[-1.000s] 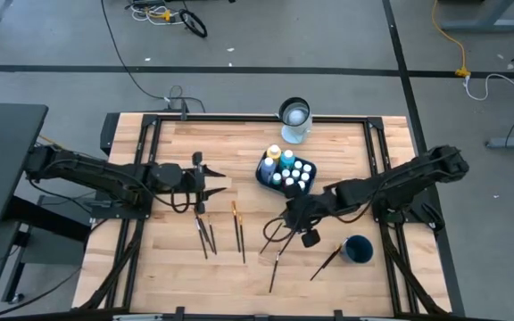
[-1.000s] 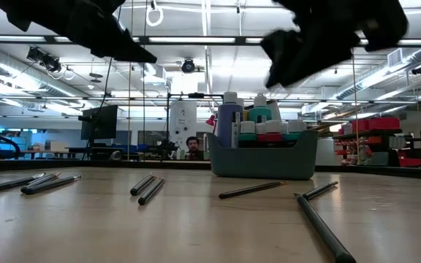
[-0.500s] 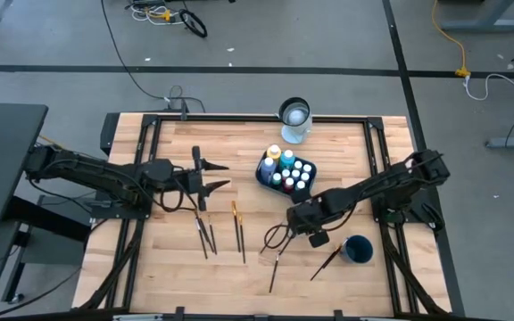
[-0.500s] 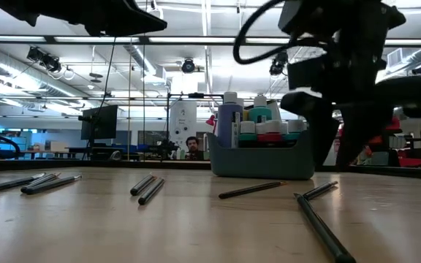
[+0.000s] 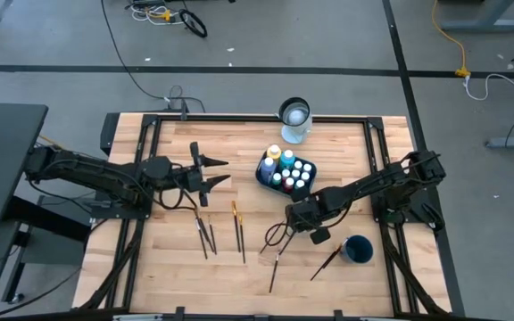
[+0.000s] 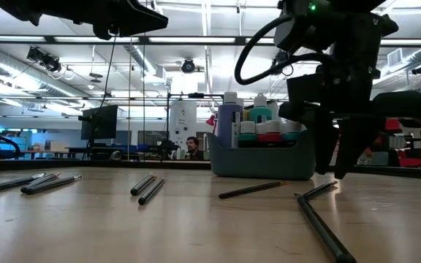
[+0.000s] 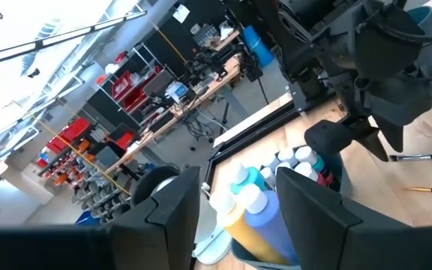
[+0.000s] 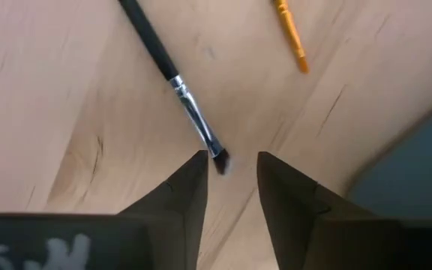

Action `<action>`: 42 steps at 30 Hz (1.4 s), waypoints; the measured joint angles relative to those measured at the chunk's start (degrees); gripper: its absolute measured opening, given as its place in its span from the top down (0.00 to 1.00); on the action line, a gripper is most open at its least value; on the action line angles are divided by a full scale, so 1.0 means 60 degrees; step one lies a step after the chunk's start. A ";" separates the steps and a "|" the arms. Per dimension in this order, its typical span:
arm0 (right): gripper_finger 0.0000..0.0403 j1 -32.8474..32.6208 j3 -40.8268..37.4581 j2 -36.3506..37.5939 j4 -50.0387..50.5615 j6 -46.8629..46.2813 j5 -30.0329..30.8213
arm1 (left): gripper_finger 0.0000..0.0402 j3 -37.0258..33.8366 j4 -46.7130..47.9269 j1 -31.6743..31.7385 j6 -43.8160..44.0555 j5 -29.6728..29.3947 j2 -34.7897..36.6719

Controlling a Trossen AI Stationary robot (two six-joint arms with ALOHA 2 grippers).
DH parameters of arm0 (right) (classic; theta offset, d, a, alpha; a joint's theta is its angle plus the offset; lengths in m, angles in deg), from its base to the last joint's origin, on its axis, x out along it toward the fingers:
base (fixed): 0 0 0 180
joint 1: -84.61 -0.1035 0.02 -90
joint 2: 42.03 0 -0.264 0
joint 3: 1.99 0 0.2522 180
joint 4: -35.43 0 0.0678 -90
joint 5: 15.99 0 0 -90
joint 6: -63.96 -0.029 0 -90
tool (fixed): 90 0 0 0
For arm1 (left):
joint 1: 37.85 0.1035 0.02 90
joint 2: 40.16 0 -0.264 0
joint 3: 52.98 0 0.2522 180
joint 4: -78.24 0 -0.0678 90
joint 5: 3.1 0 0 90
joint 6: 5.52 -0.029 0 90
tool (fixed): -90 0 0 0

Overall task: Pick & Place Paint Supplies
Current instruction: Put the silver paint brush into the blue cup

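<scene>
My right gripper [image 5: 294, 219] points down just above the table. Its open fingers stand on either side of the bristle end [image 8: 218, 160] of a black-handled brush [image 8: 153, 46]. My left gripper [image 5: 218, 172] hangs open and level above the table's left half and holds nothing. In the left wrist view it [image 7: 238, 178] faces the dark blue caddy [image 5: 266, 176], which stands at the middle of the table with the capped paint bottles [image 5: 296, 170] upright in it. More brushes [image 5: 206, 234] lie flat on the wood, among them an orange-tipped one [image 5: 237, 225].
A clear glass jar [image 5: 294, 120] stands at the far edge behind the caddy. A round blue cup [image 5: 357, 249] sits near the right front, with a brush [image 5: 326, 262] beside it. In the low view a long brush [image 6: 321, 228] lies nearest, and the caddy [image 6: 263, 155] is behind it.
My right gripper has come down close to the table and tipped from slanting to pointing nearly straight down, over the brush's bristle end. In the low view its fingers now stand closer together. My left gripper has rolled about its own line and risen a little.
</scene>
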 joint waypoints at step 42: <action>0.97 0.0178 0.0095 -0.0613 0.0132 0.0637 -0.0573 | 0.54 0.0000 0.0460 0.0013 0.1422 0.0091 0.0000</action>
